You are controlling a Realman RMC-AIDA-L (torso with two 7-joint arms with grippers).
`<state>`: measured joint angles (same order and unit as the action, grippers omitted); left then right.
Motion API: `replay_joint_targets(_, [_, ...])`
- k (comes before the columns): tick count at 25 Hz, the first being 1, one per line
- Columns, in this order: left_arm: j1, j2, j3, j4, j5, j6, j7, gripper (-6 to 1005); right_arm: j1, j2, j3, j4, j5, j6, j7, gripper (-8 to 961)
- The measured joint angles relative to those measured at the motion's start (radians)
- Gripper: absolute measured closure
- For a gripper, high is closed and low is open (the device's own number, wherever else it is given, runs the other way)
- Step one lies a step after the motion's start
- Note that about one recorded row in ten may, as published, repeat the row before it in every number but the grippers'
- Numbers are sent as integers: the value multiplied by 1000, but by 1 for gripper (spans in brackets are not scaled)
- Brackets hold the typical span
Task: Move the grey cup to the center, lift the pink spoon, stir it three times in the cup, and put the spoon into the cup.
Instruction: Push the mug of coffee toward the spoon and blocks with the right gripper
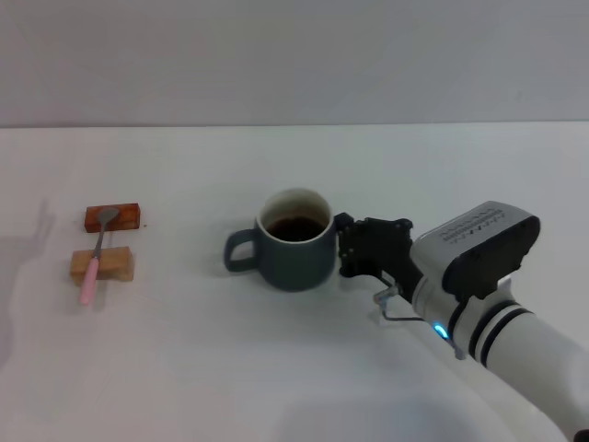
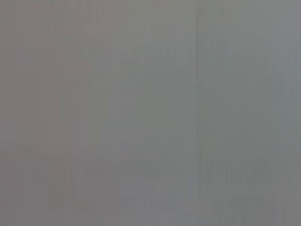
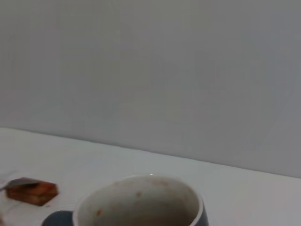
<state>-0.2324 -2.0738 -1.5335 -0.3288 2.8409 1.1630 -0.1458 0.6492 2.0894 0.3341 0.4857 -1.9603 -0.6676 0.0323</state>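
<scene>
Pressing against the grey cup [image 1: 295,241], right gripper [image 1: 345,247], jaws' state unclear; open table [image 1: 276,368] leftward.

My right arm [image 1: 515,341] is glossy white with black rings near the wrist and a small blue light. A grey ribbed housing sits atop it, and the right gripper [image 1: 345,247] is matte black.

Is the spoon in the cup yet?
No. The spoon lies across two wooden blocks, apart from the cup, which the right gripper touches.
</scene>
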Motion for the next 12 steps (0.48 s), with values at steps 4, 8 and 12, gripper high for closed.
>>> replay_joint_targets(4, [3,-1,3,0,0,6,0,231,3,1,-2,12,-29,1,0,954])
replay_joint_targets(8, [9,-1,4,4,0,14,-4,232,-13,1,2,16,-53,-19,-1,954])
replay_joint_targets(12, [26,-1,7,-3,0,23,-43,234,-70,1,8,-9,-51,-147,-5,954])
